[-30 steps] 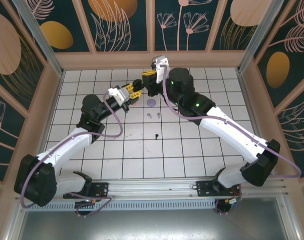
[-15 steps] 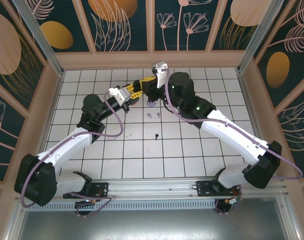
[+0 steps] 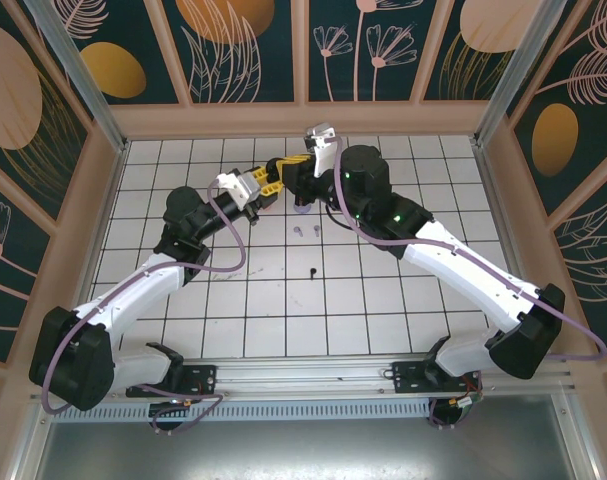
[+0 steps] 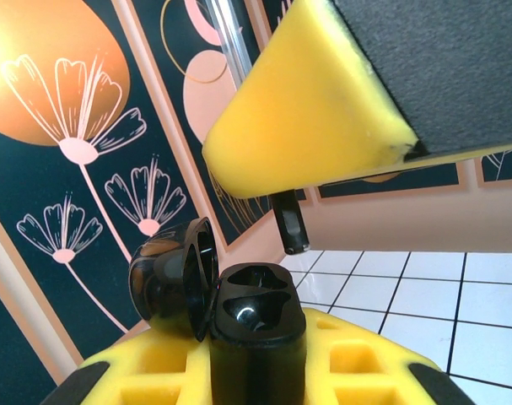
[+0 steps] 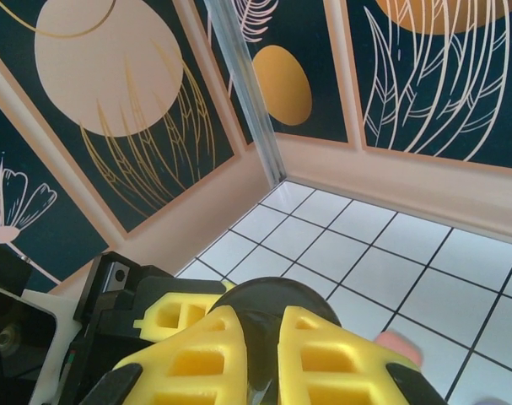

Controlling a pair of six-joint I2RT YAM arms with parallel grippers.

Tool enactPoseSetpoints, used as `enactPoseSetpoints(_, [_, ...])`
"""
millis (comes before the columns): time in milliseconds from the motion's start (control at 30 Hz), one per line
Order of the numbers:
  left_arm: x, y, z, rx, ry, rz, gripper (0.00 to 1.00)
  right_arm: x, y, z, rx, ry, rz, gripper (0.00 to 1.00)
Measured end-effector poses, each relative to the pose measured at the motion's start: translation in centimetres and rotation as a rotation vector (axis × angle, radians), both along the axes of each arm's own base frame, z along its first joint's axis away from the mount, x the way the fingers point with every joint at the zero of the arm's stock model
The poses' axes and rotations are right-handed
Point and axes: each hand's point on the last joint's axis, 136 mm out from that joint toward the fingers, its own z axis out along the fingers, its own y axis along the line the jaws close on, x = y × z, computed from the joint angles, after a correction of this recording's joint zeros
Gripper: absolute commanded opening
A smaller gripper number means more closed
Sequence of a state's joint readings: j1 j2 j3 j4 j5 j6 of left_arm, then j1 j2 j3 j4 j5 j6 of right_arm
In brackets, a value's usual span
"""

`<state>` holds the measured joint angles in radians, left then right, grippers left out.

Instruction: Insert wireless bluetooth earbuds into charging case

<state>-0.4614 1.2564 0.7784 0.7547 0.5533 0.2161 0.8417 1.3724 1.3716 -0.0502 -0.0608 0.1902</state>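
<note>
My left gripper [image 3: 266, 184] is shut on an open black charging case [image 4: 257, 312], held upright with its lid [image 4: 167, 274] swung to the left. Both sockets look empty. My right gripper [image 3: 294, 172] hovers just above it, shut on a black earbud [image 4: 290, 226] whose stem pokes down from the yellow finger [image 4: 315, 110]. In the right wrist view the case [image 5: 264, 295] sits right under the closed fingers [image 5: 196, 354]. Two lavender earbuds [image 3: 306, 231] and one black earbud [image 3: 314, 270] lie on the tiled table.
A lavender case [image 3: 302, 208] sits half hidden under the right wrist. A salmon rounded object [image 5: 399, 348] peeks out beside the right fingers. The back wall [image 3: 303, 115] is close behind both grippers. Open tiles [image 3: 283, 320] stretch toward the near edge.
The right gripper has shifted slightly toward the near edge of the table, covering more of the lavender case. The left arm has barely moved.
</note>
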Motion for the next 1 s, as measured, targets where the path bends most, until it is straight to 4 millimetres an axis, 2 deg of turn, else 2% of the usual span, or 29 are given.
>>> enactPoseSetpoints(1000, [0.1, 0.0, -0.5, 0.005, 0.031, -0.002, 0.0, 0.6, 0.8, -1.8, -0.052, 0.007, -0.028, 0.09])
